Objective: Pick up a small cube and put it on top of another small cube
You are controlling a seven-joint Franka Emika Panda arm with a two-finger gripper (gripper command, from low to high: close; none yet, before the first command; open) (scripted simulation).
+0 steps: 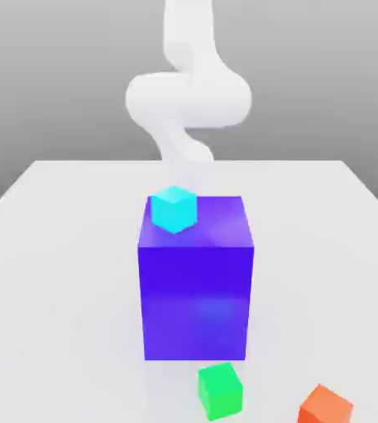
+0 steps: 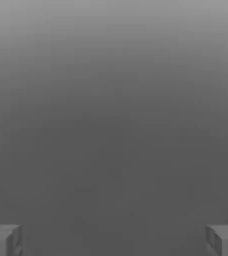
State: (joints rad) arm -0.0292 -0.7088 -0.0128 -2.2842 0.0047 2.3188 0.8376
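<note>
A small cyan cube [image 1: 174, 208] rests on top of the big blue block [image 1: 196, 281], at its back corner toward the exterior view's left. A small green cube [image 1: 220, 391] lies on the table just in front of the block. Farther toward the exterior view's right lies a small orange cube [image 1: 325, 406], close to the front. In the hand view my gripper [image 2: 114, 240] is open: its two grey fingertips [image 2: 3, 240] stand far apart with nothing between them, against plain grey background. The white arm [image 1: 188, 99] rises behind the blue block.
The white table [image 1: 59, 248] spreads wide on both sides of the blue block, which stands tall in the middle between the arm and the two front cubes.
</note>
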